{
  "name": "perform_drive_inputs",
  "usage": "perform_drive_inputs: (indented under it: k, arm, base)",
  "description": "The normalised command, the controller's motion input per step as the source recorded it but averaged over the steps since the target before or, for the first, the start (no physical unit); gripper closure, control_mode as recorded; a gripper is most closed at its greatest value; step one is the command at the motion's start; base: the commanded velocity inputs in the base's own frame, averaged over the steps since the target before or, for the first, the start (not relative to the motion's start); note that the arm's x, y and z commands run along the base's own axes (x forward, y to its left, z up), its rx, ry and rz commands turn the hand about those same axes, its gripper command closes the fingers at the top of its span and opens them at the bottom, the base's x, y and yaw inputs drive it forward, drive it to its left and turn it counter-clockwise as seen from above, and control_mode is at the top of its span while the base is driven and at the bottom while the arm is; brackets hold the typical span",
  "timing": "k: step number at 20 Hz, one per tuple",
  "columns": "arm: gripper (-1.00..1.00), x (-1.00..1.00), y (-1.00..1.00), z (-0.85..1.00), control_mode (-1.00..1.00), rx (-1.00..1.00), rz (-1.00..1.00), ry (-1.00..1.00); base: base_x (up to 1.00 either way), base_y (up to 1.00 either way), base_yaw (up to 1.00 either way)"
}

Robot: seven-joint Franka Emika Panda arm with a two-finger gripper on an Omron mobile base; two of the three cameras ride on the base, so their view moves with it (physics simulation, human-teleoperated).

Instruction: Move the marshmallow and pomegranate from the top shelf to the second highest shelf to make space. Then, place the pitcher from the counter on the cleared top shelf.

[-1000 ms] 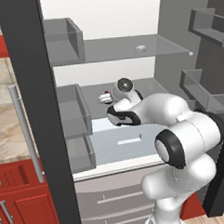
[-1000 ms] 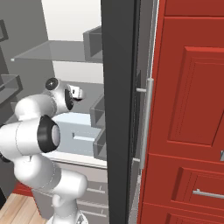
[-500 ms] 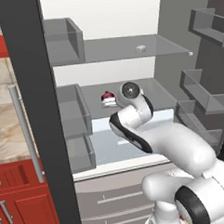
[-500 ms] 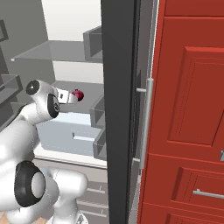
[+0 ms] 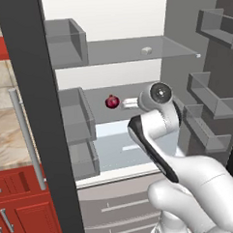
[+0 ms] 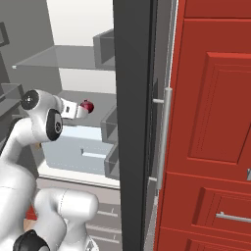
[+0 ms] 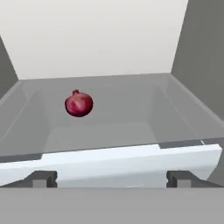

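Note:
The dark red pomegranate (image 5: 112, 101) (image 6: 87, 106) (image 7: 78, 103) rests on the second highest shelf (image 5: 96, 114) (image 7: 127, 109), left of its middle. My gripper (image 5: 126, 104) (image 6: 80, 110) (image 7: 111, 178) hovers just in front of the fruit at shelf height. It is open, its fingertips (image 7: 43, 177) spread wide with nothing between them. The small off-white marshmallow (image 5: 146, 50) sits on the glass top shelf (image 5: 120, 53) (image 6: 59, 61), toward its right. A strip of the counter (image 5: 3, 139) shows at the far left. The pitcher is out of view.
Grey door bins (image 5: 68, 41) (image 5: 215, 26) flank the shelves on both sides. A white drawer front (image 7: 109, 162) (image 5: 125, 147) lies below the second shelf. The dark fridge door edge (image 6: 135, 122) and red cabinet doors (image 6: 211, 122) stand to the right.
The arm has changed pose and the hand has drawn back a little from the pomegranate, which stays put on the second shelf. The jaws have stayed open.

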Motion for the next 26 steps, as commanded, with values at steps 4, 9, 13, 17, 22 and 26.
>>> perform_drive_inputs:
  k: [4,9,13,17,22,26]
  arm:
    - [-1.00,-0.37,-0.09,0.80,-1.00,0.01,0.00,-0.04]
    - [-1.00,-0.03,0.00,0.81,-1.00,0.00,0.00,0.00]
    - [-1.00,0.00,-0.01,0.63,-1.00,0.00,-0.03,0.00]
    - [-1.00,0.00,-0.06,0.55,-1.00,0.00,-0.04,0.00]
    - [-1.00,0.03,-0.05,0.47,-1.00,0.00,-0.03,0.00]
    - [-1.00,0.17,-0.12,0.24,-1.00,0.00,-0.05,0.00]
  base:
    - [0.00,0.00,0.00]
    - [0.00,0.00,0.00]
    - [0.00,0.00,0.00]
    - [0.00,0.00,0.00]
    - [0.00,0.00,0.00]
    - [0.00,0.00,0.00]
